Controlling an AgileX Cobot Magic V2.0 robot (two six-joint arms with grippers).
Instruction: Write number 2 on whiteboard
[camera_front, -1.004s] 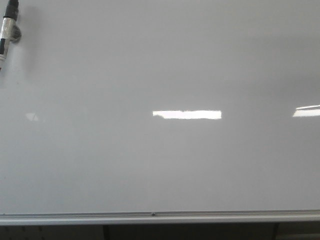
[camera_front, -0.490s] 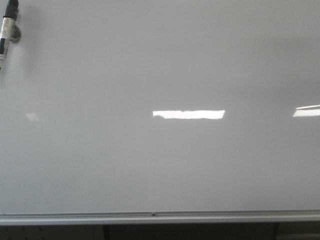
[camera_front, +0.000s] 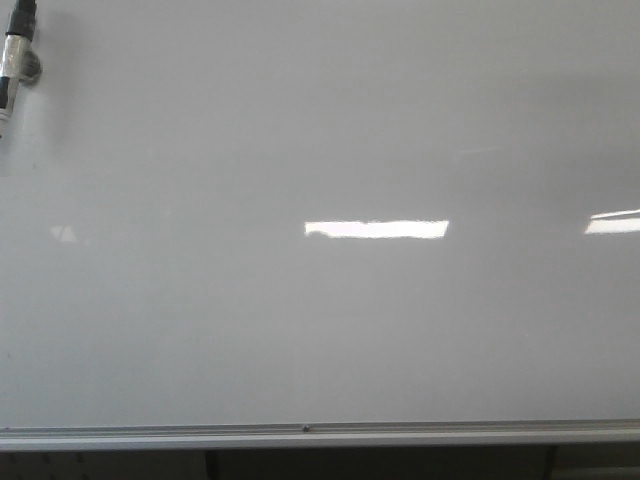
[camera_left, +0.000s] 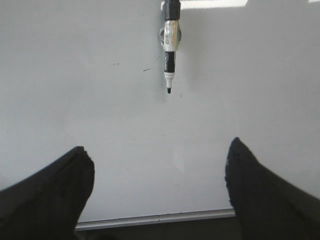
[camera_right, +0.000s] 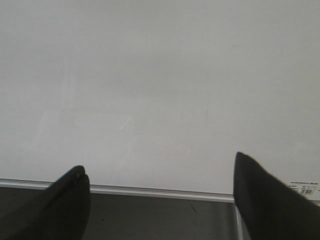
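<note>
The whiteboard (camera_front: 320, 320) fills the front view, pale grey and glossy, with a silver rail along its bottom edge; no number 2 shows on it. A black-and-white marker (camera_front: 12, 62) hangs at the board's upper left, uncapped tip down; the left wrist view shows this marker (camera_left: 171, 45) some way ahead of my left gripper (camera_left: 157, 157). That gripper is open with nothing between its black fingers. Over the whiteboard (camera_right: 150, 90) near its bottom rail, my right gripper (camera_right: 160, 175) is also open and holds nothing. Neither gripper appears in the front view.
The silver rail (camera_front: 300, 433) runs along the board's lower edge, with dark space below it. Bright light reflections (camera_front: 375, 229) lie on the board's middle and right. A small label (camera_right: 304, 188) sits by the rail in the right wrist view.
</note>
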